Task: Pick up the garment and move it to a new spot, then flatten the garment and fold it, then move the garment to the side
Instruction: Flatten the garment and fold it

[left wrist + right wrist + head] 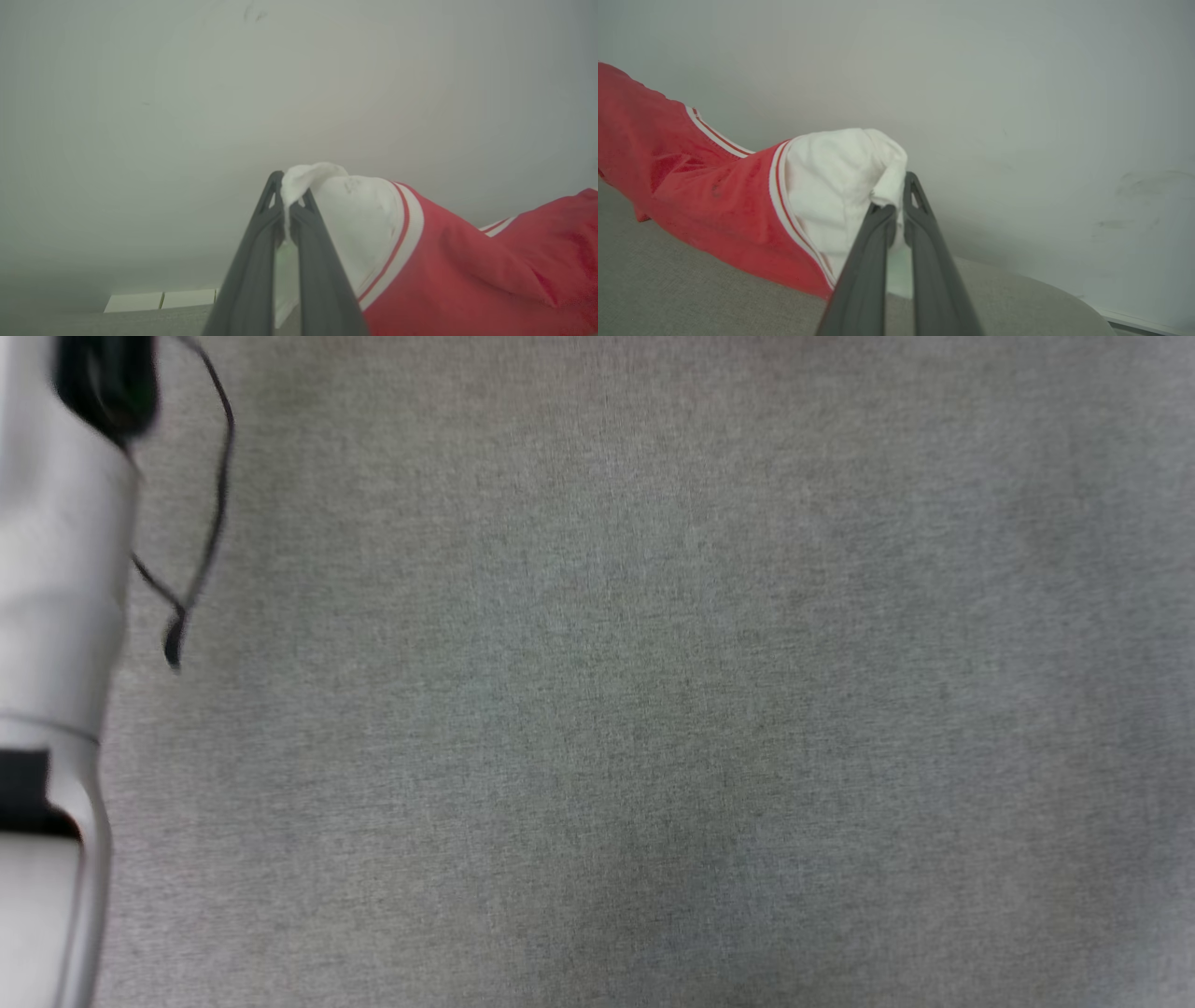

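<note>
Because the garment [714, 210] looks thin, limp and light, a sleeve is a sound hold: the left gripper [288, 196] and right gripper [899, 196] each pinch one white sleeve tip, so the red body sags between them, low over the grey desk [668, 289], contact unclear.

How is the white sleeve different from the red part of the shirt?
The white sleeve is white and bunched up; the red part is red and spreads out wide. The right tool pinches the sleeve, while the red part is not pinched and hangs low by the grey cloth. They share one thing: they are joined at the striped trim.
</note>
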Tool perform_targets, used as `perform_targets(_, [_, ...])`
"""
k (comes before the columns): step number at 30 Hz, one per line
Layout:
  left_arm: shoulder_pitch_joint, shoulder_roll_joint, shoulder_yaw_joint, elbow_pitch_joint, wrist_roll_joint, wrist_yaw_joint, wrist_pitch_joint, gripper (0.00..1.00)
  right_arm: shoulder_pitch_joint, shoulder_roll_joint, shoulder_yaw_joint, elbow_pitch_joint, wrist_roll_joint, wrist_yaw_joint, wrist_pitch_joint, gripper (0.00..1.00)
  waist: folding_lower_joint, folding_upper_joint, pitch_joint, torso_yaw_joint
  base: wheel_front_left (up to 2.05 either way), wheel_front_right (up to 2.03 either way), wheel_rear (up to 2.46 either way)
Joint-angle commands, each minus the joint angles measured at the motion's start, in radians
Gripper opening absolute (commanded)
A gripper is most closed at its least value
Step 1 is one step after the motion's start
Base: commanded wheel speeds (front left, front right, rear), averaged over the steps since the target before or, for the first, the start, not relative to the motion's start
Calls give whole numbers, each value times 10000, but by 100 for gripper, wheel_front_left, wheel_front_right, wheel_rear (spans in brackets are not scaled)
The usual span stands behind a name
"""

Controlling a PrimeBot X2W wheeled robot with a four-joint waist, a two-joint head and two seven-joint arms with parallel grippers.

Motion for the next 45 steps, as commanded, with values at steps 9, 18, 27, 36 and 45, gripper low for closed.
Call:
perform_targets(9, [4217,265,154,-869,-300,-49,-284,0,3992,-780,975,-1068,1249,-10,-38,0,-1,-1,-2403,115,0,0,0])
perform_targets(18, [9153,527,692,-3514,-633,827,-289,0,7964,-1118,608,-2429,1622,-10,492,0,-1,-1,-4176,218,0,0,0])
perform_targets(27, [13381,815,718,-6087,-1113,2083,386,0,12183,-837,-857,-4090,1328,-12,1263,0,-1,-1,-5744,522,0,0,0])
perform_targets(36, [15644,1112,449,-8238,-778,3470,826,0,15741,394,-2904,-6374,173,-9,2797,0,-1,-1,-6271,767,0,0,0])
perform_targets(45, [15936,1192,385,-9163,-499,3823,633,0,16876,1638,-4003,-7553,-616,-9,3532,100,-1,-1,-6183,935,0,0,0])
